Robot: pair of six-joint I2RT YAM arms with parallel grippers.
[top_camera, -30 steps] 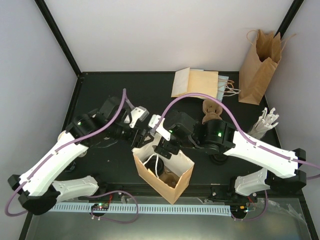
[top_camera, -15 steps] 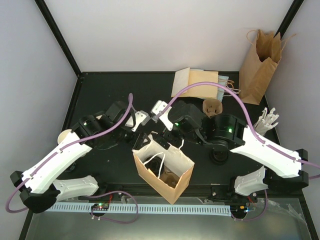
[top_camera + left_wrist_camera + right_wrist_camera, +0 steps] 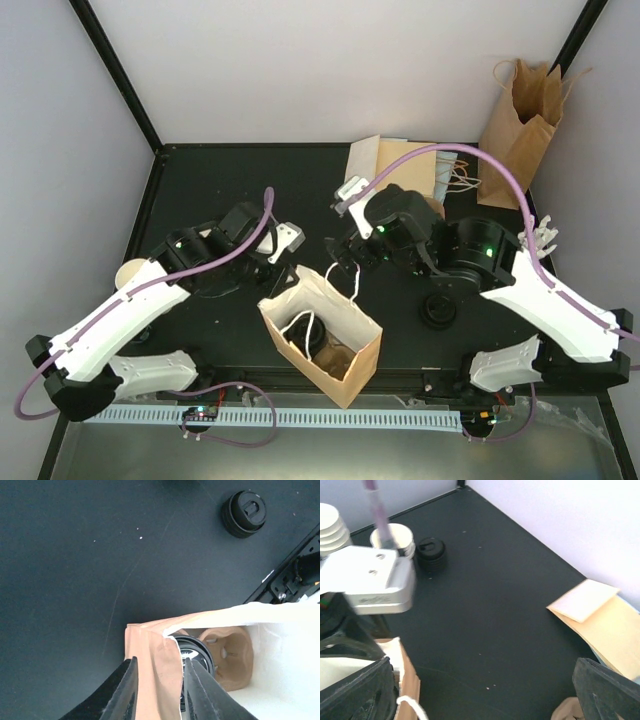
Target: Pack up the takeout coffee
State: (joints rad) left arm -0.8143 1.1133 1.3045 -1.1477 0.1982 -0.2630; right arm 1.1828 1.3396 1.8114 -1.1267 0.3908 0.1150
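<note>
Coffee cup with a black lid, standing inside the open kraft bag at the near centre of the surface. A tan object of unclear kind lies in the bag next to it. The left tool straddles the bag's wall, one finger outside and one inside just beside the lid. The fingers stand close together with paper between them, but whether they clamp it cannot be told. The right tool is spread wide and empty, above the surface just beyond the bag's far rim. A lid stack sits on the surface apart from the bag. A second lid stack sits just beside an unlidded cream cup. Folded flat bags lie at the far edge. An upright bag stands in the far right corner.
</note>
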